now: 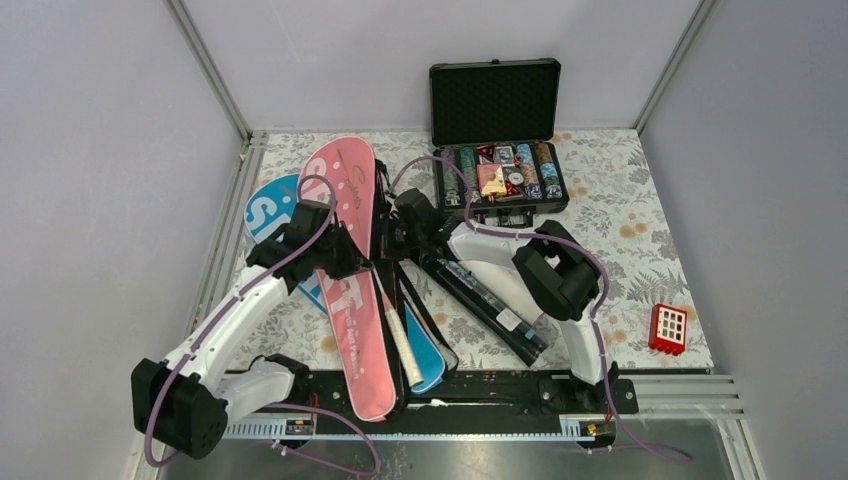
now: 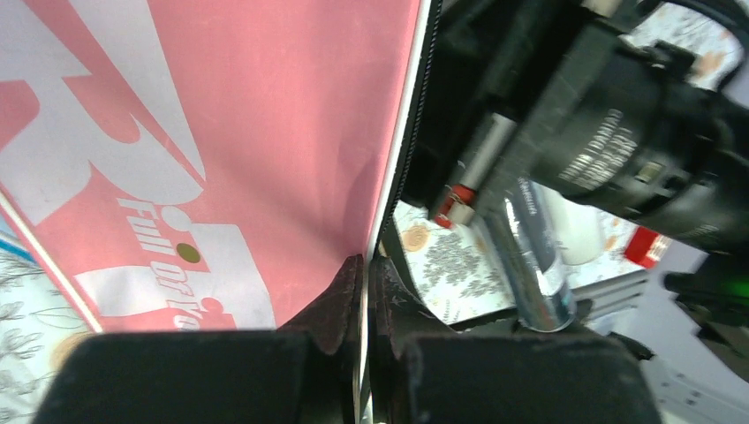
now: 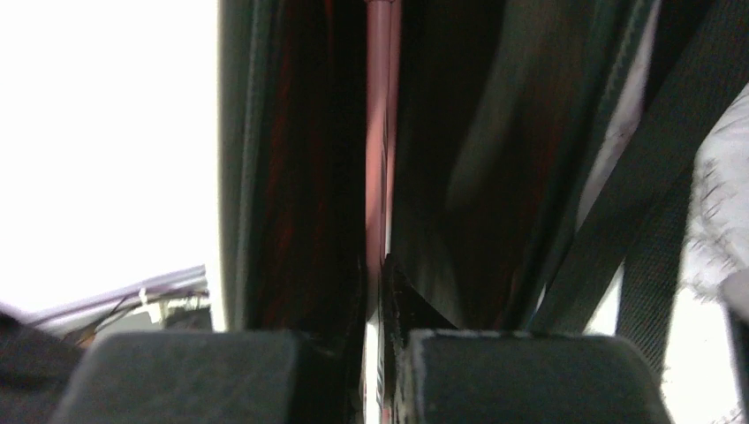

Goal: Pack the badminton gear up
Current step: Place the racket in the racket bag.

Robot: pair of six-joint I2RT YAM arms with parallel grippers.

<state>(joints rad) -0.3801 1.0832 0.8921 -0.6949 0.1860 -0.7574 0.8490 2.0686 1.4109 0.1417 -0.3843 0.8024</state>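
The pink "SPORT" cover [image 1: 350,290] lies lengthwise down the table's left part, over the blue cover [image 1: 265,212]. My left gripper [image 1: 350,262] is shut on the pink cover's [image 2: 265,106] white-piped right edge, the fingertips [image 2: 346,291] pressed together on it. My right gripper [image 1: 393,240] meets it from the right. It is shut [image 3: 378,265] on a thin pink rod [image 3: 380,132] between dark flaps, by its look the pink racket's shaft. A white racket handle [image 1: 402,345] sticks out near the cover's lower end. A long dark tube [image 1: 485,298] lies under the right arm.
An open black case of poker chips [image 1: 500,170] stands at the back. A small red block [image 1: 668,328] sits near the front right. Metal rails [image 1: 240,200] border the flowered mat at the left and front.
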